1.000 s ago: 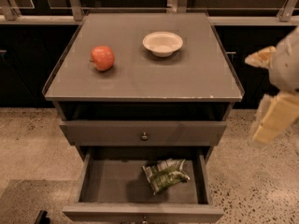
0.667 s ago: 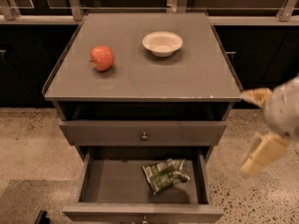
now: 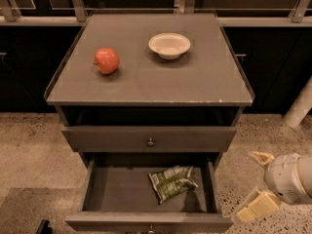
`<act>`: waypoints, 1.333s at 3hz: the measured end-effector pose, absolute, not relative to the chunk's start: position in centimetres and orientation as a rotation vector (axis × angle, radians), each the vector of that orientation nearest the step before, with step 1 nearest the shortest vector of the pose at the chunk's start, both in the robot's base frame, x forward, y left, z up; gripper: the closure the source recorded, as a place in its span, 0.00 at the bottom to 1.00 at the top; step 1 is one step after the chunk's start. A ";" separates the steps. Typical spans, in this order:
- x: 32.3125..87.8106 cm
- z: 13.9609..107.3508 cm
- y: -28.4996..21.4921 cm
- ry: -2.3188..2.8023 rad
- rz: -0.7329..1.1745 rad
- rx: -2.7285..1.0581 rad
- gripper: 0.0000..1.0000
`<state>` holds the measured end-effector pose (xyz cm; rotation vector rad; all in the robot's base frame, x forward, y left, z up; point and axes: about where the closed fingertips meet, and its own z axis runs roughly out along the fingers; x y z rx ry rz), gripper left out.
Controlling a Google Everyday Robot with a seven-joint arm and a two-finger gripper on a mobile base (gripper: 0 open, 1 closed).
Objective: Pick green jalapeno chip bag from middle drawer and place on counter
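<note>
The green jalapeno chip bag lies crumpled on the floor of the open middle drawer, right of its centre. The counter is the flat grey-brown cabinet top above. My gripper hangs at the lower right, outside the cabinet, to the right of the drawer's right wall and about level with the bag. Its two pale fingers are spread apart with nothing between them. It touches neither the bag nor the drawer.
A red apple sits on the counter's left side and a white bowl at its back middle. The upper drawer is closed, with a small knob. Speckled floor surrounds the cabinet. Dark cabinets and a rail run behind it.
My gripper has come down along the cabinet's right side, from counter height to the level of the open drawer. The bag, apple and bowl have not moved.
</note>
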<state>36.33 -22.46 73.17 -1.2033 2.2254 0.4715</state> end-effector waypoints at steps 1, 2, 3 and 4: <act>36.4 72.9 -21.9 2.250 0.438 -1.246 0.00; 35.8 67.5 -22.4 2.291 0.491 -1.141 0.00; 38.4 61.1 -22.6 2.259 0.537 -0.993 0.00; 38.9 58.6 -22.8 2.269 0.554 -0.952 0.00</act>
